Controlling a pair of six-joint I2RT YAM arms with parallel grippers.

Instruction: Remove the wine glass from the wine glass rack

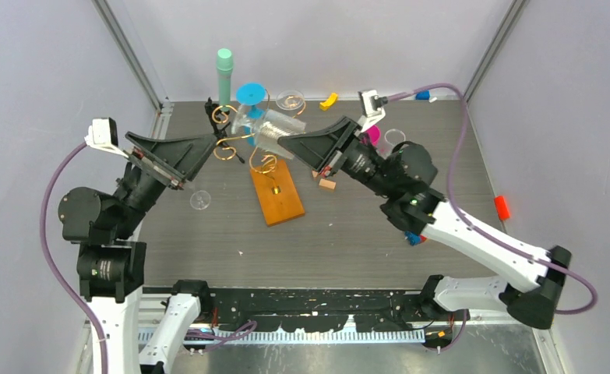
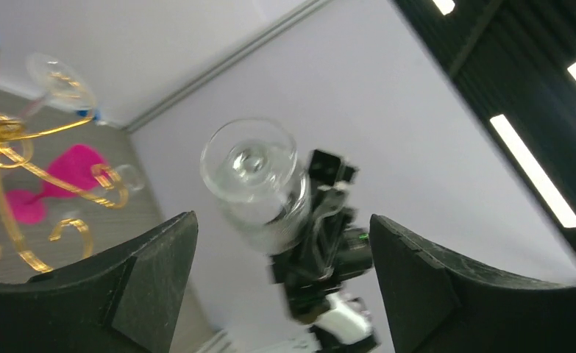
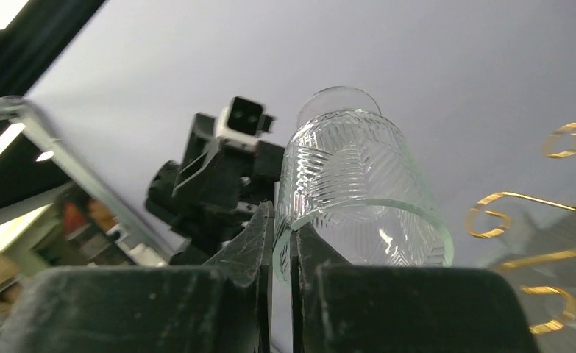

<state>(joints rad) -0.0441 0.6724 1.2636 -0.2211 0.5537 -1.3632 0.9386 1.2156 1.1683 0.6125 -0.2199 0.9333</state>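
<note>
Nearest the right wrist lens, your right gripper point(image 3: 283, 239) has its fingers point(image 3: 255, 254) pinched shut on the thin rim wall of the wine glass point(image 3: 358, 184). That is a narrow hold on slick, ribbed glass. Squeeze harder and you risk cracking the rim; twist fast and it may pivot or slide out. The gold curls of the wine glass rack point(image 3: 524, 200) sit just right of the bowl, so a sideways swing could clip them.

In the left wrist view, your left gripper point(image 2: 282, 220) is spread wide and grips nothing, and the glass shows farther off, framed between its two fingers. Closing or advancing now could knock the glass out of the right gripper.

From above, the glass hangs tilted by the rack's curled arms, over the far end of its wooden base point(image 1: 276, 199) and above the table point(image 1: 348, 234). I can't tell whether its foot is clear of the wire. Pulling while it is hooked would drag or tip the rack.
</note>
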